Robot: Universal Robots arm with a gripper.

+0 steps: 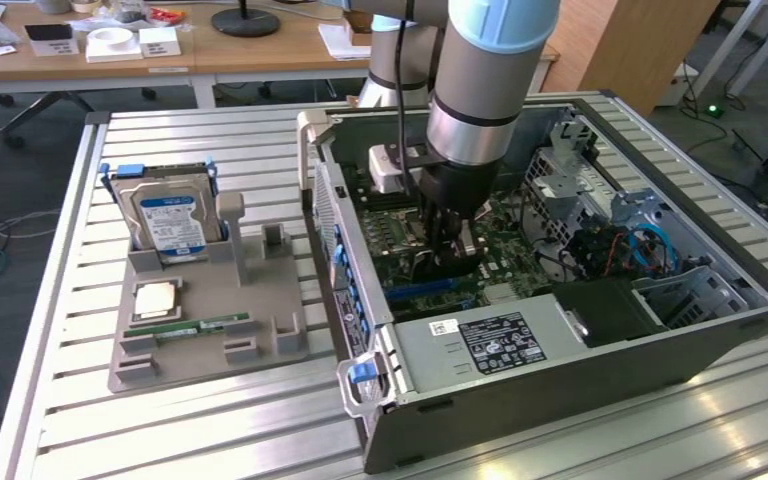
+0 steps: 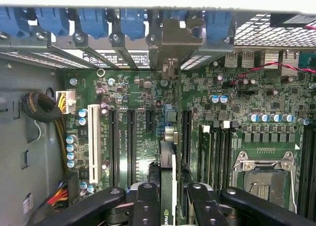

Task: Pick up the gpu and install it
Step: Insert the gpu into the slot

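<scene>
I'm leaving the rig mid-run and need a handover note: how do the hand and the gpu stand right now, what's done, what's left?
Hand: shut on the gpu, inside the open computer case.
Gpu: on edge over the motherboard, bracket end at the rear slot openings.
Done: gpu picked up and brought into the case.
Left: whether it is fully seated cannot be told; hand not yet released.

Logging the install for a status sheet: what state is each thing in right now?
gpu, on edge, gripped over the motherboard slots; seating unclear.
gripper, fingers shut on the gpu.
computer case, on its side, open.
hard drive, upright in the gray holder.
RAM stick, on its long edge in the holder.
</scene>
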